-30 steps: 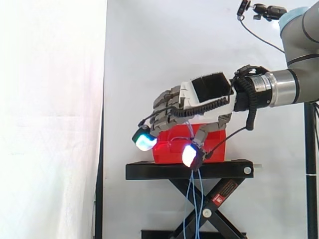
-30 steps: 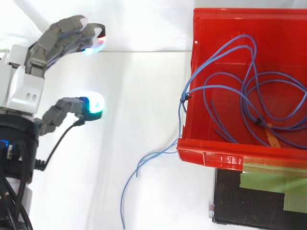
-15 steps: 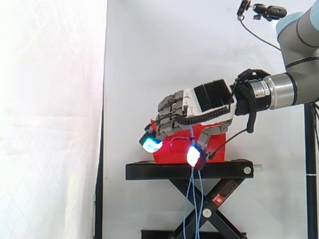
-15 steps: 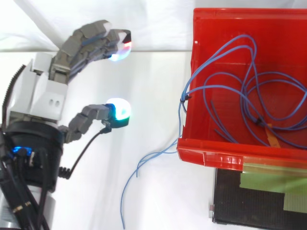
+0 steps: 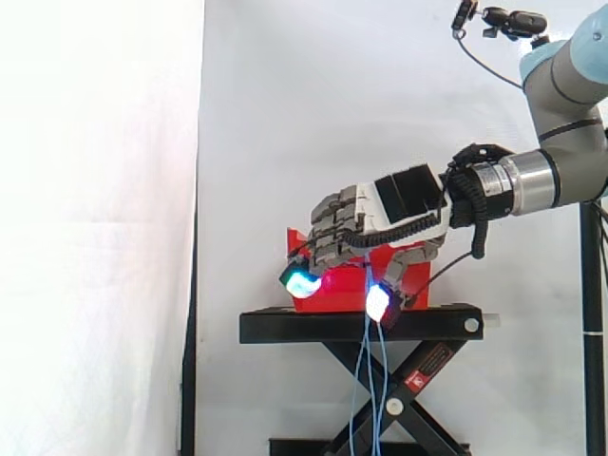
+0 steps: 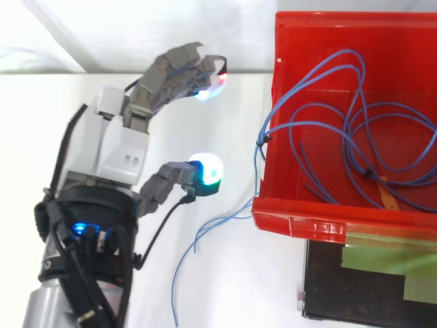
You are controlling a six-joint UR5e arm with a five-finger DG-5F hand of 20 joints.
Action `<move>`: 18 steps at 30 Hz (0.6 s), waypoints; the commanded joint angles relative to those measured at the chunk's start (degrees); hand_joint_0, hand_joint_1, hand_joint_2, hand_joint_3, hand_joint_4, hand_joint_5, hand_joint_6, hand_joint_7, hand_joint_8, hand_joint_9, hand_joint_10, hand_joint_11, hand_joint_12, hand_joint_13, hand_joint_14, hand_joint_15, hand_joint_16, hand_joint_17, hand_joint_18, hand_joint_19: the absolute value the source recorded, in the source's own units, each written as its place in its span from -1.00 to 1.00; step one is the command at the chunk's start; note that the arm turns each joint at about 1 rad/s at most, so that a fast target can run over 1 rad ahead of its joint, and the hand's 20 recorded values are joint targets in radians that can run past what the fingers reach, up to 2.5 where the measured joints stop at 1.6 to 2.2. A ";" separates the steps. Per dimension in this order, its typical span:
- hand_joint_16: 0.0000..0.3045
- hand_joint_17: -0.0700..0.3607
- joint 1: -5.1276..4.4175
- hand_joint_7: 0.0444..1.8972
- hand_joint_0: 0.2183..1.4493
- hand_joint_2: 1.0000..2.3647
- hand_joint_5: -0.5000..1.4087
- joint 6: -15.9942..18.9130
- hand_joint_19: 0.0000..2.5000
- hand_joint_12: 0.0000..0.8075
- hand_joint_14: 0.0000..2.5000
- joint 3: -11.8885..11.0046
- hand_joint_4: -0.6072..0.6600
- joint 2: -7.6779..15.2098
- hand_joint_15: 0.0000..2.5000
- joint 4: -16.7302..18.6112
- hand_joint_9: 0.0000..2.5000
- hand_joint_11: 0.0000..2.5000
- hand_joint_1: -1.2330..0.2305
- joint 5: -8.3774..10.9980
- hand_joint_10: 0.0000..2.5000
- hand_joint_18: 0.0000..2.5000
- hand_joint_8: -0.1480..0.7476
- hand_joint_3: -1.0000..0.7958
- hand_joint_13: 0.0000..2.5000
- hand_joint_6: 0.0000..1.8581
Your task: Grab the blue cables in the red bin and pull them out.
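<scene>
Hovering at bin height in the side view, the hand (image 5: 380, 214) sits in front of the red bin (image 5: 328, 293) on the black stand (image 5: 285, 328). Its fingers are loosely bent and spread, with nothing between them. Strands of the blue cables (image 5: 381, 370) hang below the stand. From above, the hand (image 6: 116, 147) is beside the bin's left wall and apart from it, thumb and fingers gaping and empty. Most of the blue cables (image 6: 355, 130) lie looped inside the red bin (image 6: 300, 222), a few ends trailing over its corner. I judge no grasp made yet: reaching in, closing and pulling all remain.
</scene>
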State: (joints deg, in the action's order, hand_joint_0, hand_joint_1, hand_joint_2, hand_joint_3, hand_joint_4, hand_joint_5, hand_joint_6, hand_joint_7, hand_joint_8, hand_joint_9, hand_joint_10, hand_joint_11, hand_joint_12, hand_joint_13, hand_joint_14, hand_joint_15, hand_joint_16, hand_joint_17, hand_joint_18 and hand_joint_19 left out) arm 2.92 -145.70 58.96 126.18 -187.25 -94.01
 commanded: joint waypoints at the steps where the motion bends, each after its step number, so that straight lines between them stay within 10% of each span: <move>1: -0.70 -0.19 0.85 -0.49 -0.04 -1.00 0.29 -0.42 -0.59 -0.12 -0.99 0.28 0.46 0.03 -0.68 -0.66 -0.51 -0.64 -0.53 -0.65 -0.99 -0.70 -0.04 -1.00 -0.58 -0.99; 18: -0.70 -0.19 1.73 -0.46 -0.04 -1.00 0.31 -3.32 -0.59 -0.11 -0.99 2.13 0.46 -0.05 -0.68 -2.50 -0.51 -0.64 -0.53 -2.94 -0.99 -0.69 -0.04 -1.00 -0.58 -0.99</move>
State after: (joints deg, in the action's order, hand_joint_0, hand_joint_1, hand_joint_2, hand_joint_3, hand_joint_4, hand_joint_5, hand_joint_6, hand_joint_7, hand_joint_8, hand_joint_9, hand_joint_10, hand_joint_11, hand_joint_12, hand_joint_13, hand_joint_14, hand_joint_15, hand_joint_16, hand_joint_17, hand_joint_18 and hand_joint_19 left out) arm 4.77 -148.63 61.06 126.13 -189.49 -96.50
